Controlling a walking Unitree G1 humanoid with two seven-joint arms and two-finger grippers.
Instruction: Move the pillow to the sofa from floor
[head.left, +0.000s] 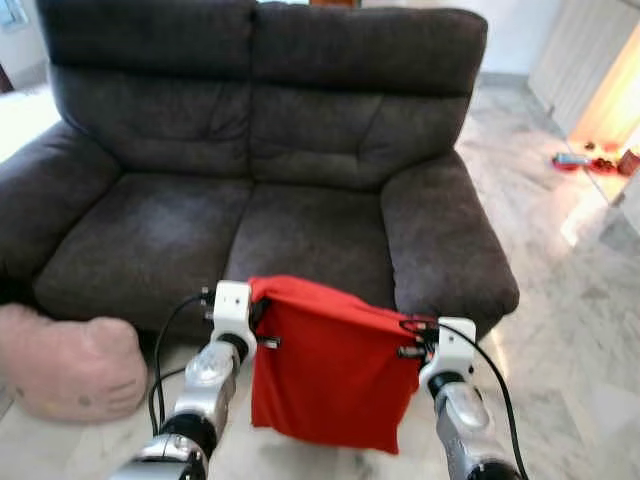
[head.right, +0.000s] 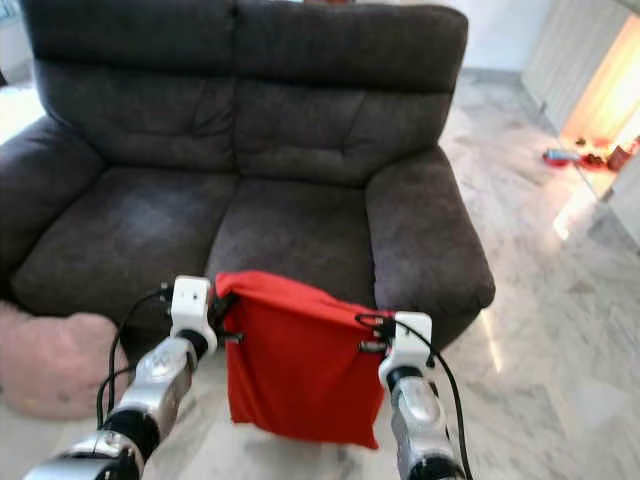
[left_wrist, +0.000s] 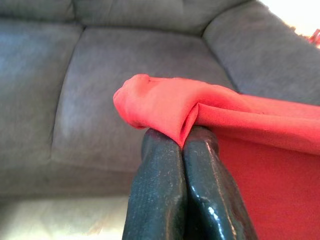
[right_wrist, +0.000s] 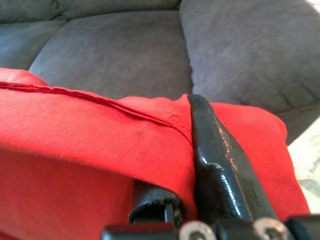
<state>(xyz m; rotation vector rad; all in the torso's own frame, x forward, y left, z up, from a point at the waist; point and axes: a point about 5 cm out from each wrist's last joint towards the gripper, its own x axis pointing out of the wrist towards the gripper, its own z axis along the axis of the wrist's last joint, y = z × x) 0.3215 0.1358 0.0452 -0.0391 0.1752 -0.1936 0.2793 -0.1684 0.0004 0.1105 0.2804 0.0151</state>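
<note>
Red pillow carried toward the sofa

I have the red pillow (head.left: 330, 370) hanging off the floor before the grey sofa (head.left: 300, 230); left gripper (left_wrist: 182, 145) and right gripper (right_wrist: 192, 135) each pinch a top corner; I should lift level, clear the seat edge, then release.

Sunlit marble floor (head.left: 590, 330), white wall (head.left: 515, 35)

I see matt red cloth on the pillow (head.left: 330, 370), glossy black fingers (left_wrist: 200, 200), dark fuzzy fabric on the sofa (head.left: 300, 120), polished marble floor (head.left: 570, 330) at right, pink plush cushion (head.left: 70, 365) lower left.
</note>
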